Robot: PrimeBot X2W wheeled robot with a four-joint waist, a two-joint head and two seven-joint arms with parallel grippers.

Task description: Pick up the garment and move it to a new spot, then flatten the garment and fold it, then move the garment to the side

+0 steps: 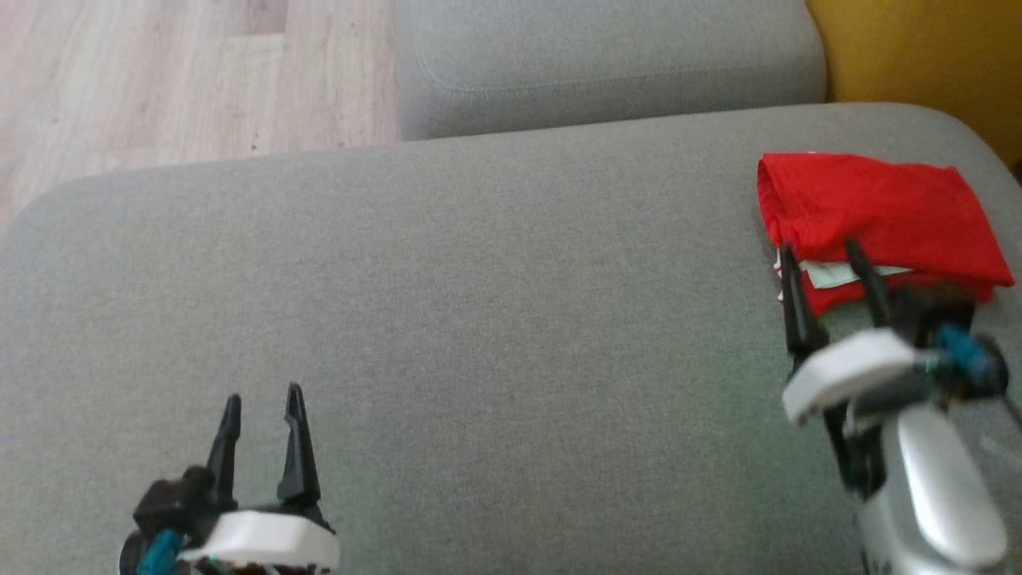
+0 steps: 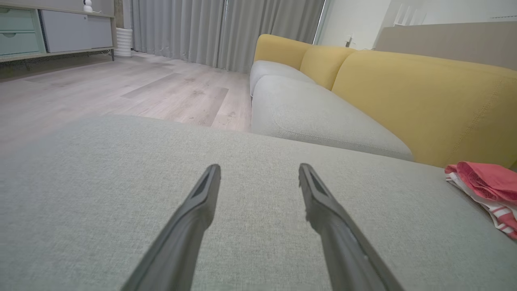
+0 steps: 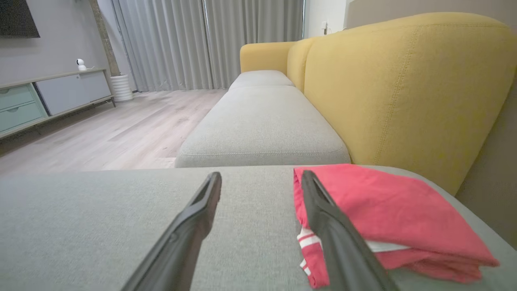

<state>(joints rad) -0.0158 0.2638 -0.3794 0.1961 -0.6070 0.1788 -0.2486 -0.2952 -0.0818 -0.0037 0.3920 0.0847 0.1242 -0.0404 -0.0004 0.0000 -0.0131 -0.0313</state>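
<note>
Garment, red and folded with a striped white layer peeking out at its near edge, lies at about two o'clock in my head view, on the big grey cushion that spreads across most of the picture. Past the cushion, at twelve o'clock, is a second grey seat, with wood floor at ten. My right gripper is spread wide at the garment's near-left corner, one finger over the cloth, the other over bare cushion (touching or not, I cannot tell). My left gripper, also wide and holding nothing, hovers at seven o'clock, well apart from the garment.
</note>
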